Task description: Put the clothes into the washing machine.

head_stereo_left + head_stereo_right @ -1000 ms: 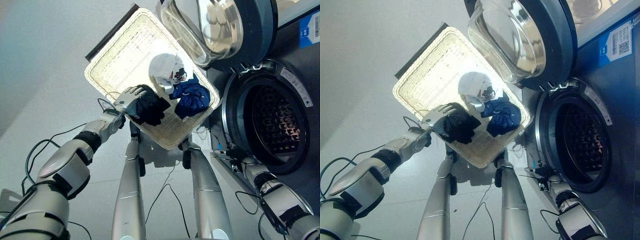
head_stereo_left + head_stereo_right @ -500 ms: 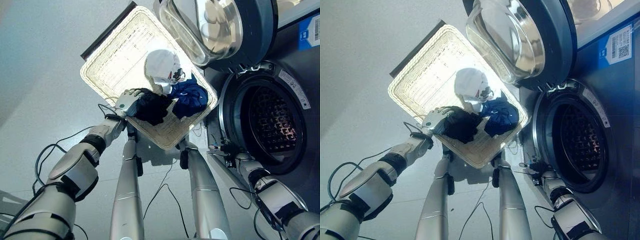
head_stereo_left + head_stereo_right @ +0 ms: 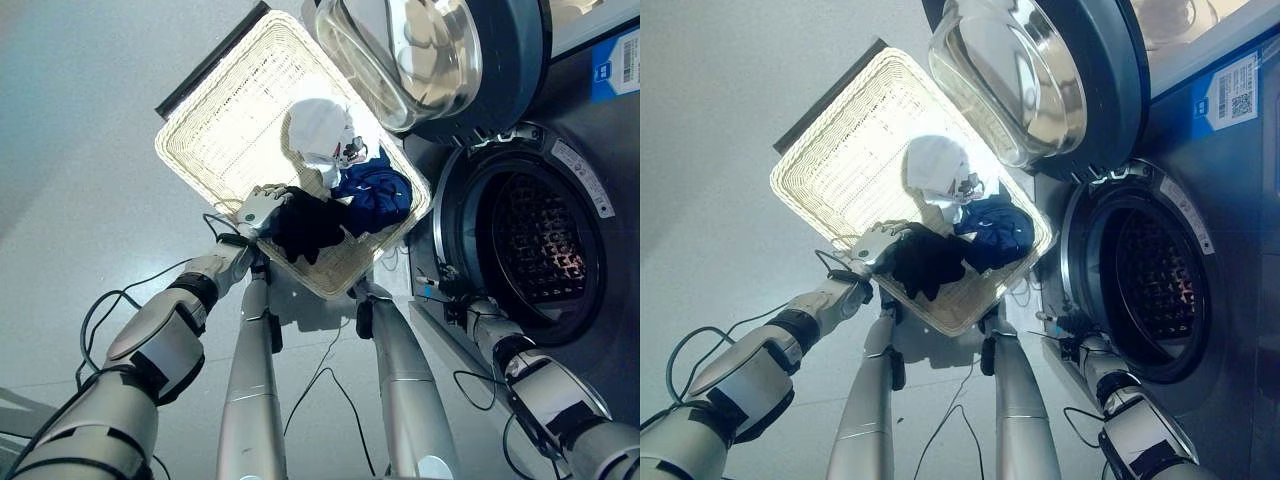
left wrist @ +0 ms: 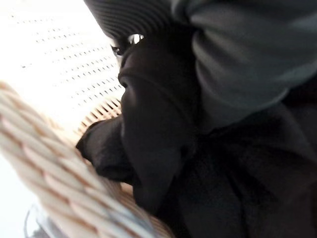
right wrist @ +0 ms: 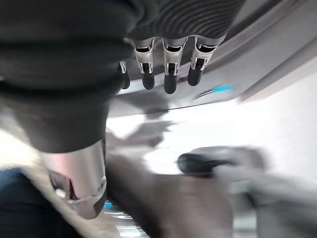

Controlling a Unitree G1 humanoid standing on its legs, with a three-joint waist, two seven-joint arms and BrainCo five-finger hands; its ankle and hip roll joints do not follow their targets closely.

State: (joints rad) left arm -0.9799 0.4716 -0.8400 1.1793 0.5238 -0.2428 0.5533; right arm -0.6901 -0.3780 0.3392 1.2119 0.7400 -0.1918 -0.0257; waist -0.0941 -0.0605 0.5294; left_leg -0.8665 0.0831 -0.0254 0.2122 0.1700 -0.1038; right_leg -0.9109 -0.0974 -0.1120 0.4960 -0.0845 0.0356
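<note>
Clothes lie in the basket, left hand on the black garment

Clothes sit together at the near corner of a white woven basket on the pale floor. Starting at the robot's left, the left hand reaches over the basket's near rim and rests on the black garment. In the left wrist view the dark cloth bunches up right against the hand's ribbed cover, with the woven rim just beside it; the fingers are buried in the folds, so I cannot tell whether they are closed on the cloth or lying loose on it. Just past the hand, touching the black garment, lies a blue garment, and beyond both, against them, a white garment with a small dark and red patch. The rest of the basket, away from the hand, is bare weave.

Further right stands the washing machine, its round glass door swung open above the basket's far corner. The drum opening gapes dark, its perforated metal wall visible inside. The right hand hangs low in front of the machine's base, below the drum opening, its fingers straight and relaxed in a row, holding nothing, well apart from the clothes
</note>
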